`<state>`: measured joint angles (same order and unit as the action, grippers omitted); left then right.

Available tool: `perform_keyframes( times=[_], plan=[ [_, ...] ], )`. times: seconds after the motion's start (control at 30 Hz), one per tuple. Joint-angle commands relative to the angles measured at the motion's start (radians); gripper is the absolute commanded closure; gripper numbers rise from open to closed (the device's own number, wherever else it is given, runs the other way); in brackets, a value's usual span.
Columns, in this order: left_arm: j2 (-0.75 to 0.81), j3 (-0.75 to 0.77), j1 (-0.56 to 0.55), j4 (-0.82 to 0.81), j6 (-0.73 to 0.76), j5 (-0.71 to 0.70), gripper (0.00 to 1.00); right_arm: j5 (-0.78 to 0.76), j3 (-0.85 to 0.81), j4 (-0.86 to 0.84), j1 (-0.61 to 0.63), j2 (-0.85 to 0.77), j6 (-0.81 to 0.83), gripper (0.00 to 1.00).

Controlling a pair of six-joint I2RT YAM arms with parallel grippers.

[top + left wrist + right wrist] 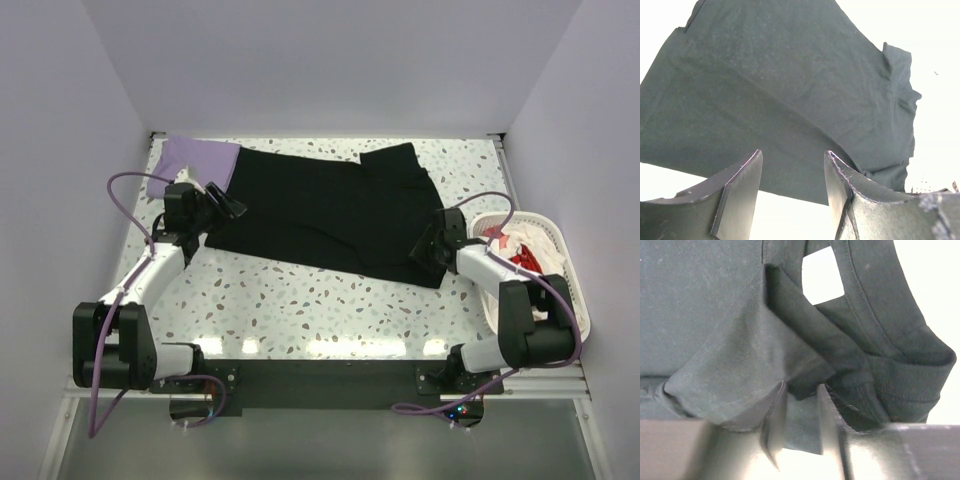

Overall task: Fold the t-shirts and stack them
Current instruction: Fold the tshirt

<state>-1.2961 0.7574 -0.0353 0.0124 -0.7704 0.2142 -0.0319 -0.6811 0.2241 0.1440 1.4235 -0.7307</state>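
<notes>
The black t-shirt (330,210) lies spread across the middle of the table, its neck end to the right. The pale lavender t-shirt (195,160) lies at the far left, partly under the black one. My left gripper (226,206) is open at the black shirt's left edge. In the left wrist view the left gripper (793,156) stands with jaws wide apart just over the hem of the black shirt (780,90). My right gripper (430,245) is at the shirt's right end. In the right wrist view the right gripper (801,387) is shut on a fold of the black shirt (715,305) next to the collar and white neck label (822,275).
A white plastic basket (572,275) with white and red garments stands at the right edge, close to the right arm. Speckled table (330,310) shows in front of the shirt. Walls enclose the back and sides.
</notes>
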Motion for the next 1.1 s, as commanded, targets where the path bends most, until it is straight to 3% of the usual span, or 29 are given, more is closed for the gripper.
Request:
perform_keyframes(
  times=[0.0, 0.07, 0.23, 0.7, 1.07],
  plan=[
    [0.023, 0.031, -0.005, 0.021, 0.031, 0.027, 0.43, -0.031, -0.029, -0.051, 0.0, 0.023, -0.013, 0.73],
    [0.024, 0.03, -0.005, 0.024, 0.034, 0.028, 0.43, -0.03, -0.044, -0.051, -0.001, 0.032, -0.013, 0.85],
    [0.021, 0.026, -0.005, 0.024, 0.037, 0.03, 0.43, -0.03, -0.098, -0.045, 0.0, 0.057, -0.016, 1.0],
    [0.017, 0.031, -0.005, 0.034, 0.049, 0.039, 0.43, -0.007, -0.369, -0.017, -0.001, 0.258, -0.042, 1.0],
    [0.021, 0.022, -0.005, 0.05, 0.069, 0.048, 0.43, 0.03, -0.488, -0.026, -0.003, 0.388, -0.084, 1.0]
  ],
)
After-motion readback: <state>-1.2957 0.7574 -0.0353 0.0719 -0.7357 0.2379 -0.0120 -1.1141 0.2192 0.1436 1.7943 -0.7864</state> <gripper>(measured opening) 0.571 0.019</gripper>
